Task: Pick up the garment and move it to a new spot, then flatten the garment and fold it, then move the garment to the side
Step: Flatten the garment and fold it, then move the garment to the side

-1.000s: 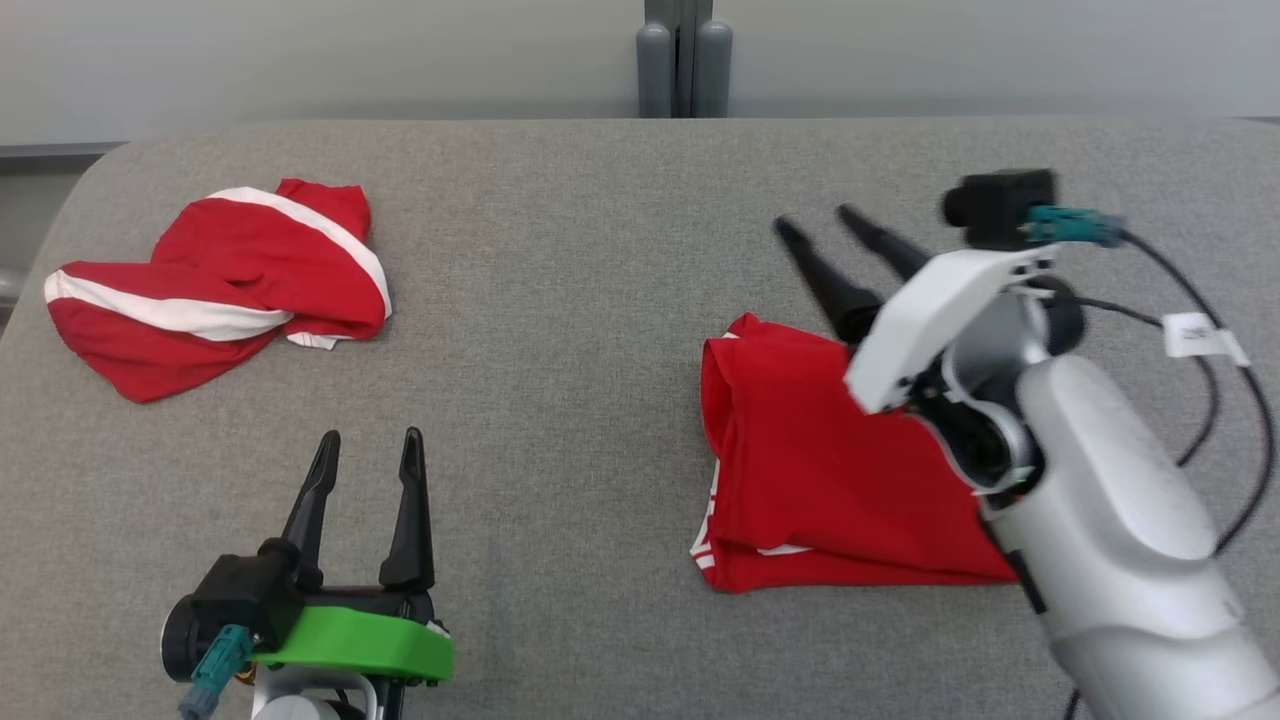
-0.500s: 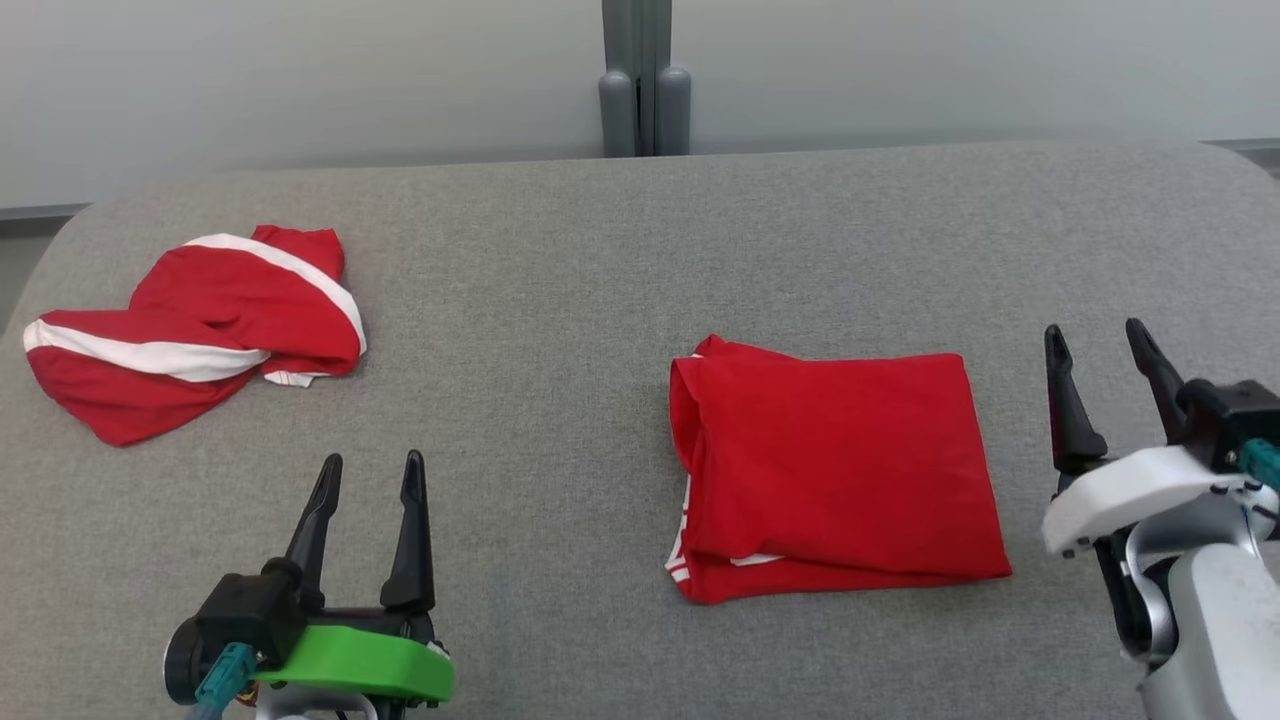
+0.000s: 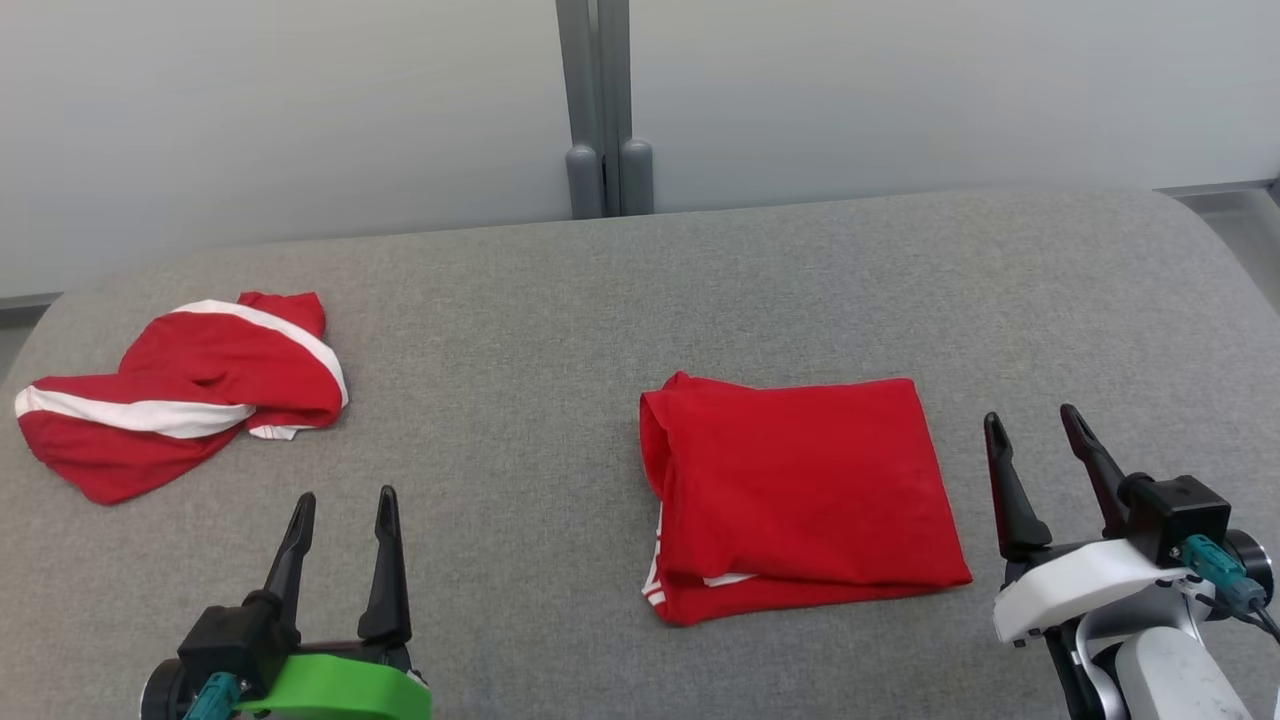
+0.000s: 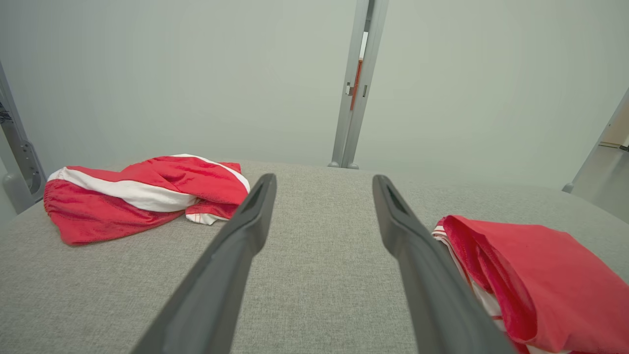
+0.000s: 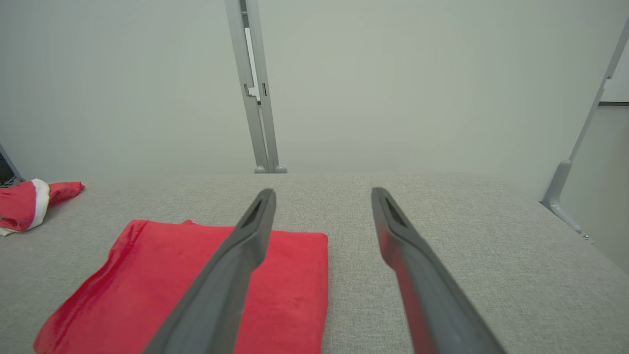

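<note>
Right gripper [image 3: 1029,413] hovers just off the right edge of the folded red garment [image 3: 800,490], fingers spread, nothing in them, not touching the cloth. Same deal with the left gripper [image 3: 346,494]: spread and empty, well off to the garment's left. The garment itself lies flat as a tidy rectangle on the grey fabric surface [image 3: 520,330], with the bulgy fold on its left side and a bit of white trim peeking out at the near-left corner. Way further left sits a crumpled red-and-white garment [image 3: 180,400]. Behind the folded one, a grey post [image 3: 598,100] stands at the pale wall [image 3: 300,120].
</note>
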Available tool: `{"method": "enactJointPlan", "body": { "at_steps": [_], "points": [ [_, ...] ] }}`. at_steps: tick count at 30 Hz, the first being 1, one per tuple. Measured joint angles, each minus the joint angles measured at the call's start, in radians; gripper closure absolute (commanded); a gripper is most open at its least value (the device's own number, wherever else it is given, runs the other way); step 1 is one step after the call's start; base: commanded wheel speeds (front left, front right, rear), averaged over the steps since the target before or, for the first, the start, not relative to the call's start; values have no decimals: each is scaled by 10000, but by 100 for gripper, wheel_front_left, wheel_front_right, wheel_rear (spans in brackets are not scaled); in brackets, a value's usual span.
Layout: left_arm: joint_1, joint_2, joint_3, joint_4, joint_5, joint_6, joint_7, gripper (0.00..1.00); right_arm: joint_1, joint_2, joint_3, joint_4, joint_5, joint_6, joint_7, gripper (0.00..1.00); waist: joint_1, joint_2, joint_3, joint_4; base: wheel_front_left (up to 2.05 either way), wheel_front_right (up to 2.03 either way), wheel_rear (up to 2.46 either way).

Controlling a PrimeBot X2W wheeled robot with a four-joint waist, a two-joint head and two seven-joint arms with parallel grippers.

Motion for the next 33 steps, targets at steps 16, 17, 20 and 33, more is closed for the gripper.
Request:
{"method": "enactJointPlan", "body": {
  "at_steps": [16,17,20,33],
  "points": [
    [164,0,301,454,-40,-44,0,0,-44,-52,328,261,435,0,278,0,0,0,-387,-260,0,0,0],
    [164,0,307,454,-40,-44,0,0,-44,-48,324,272,435,0,278,0,0,0,-382,-254,0,0,0],
    [164,0,305,458,-38,-44,0,0,-44,-27,330,320,479,0,280,0,0,0,-366,-237,0,0,0],
    [161,0,236,554,65,-115,0,0,-53,75,272,420,583,0,525,0,0,0,-263,-199,0,0,0]
  ]
}}
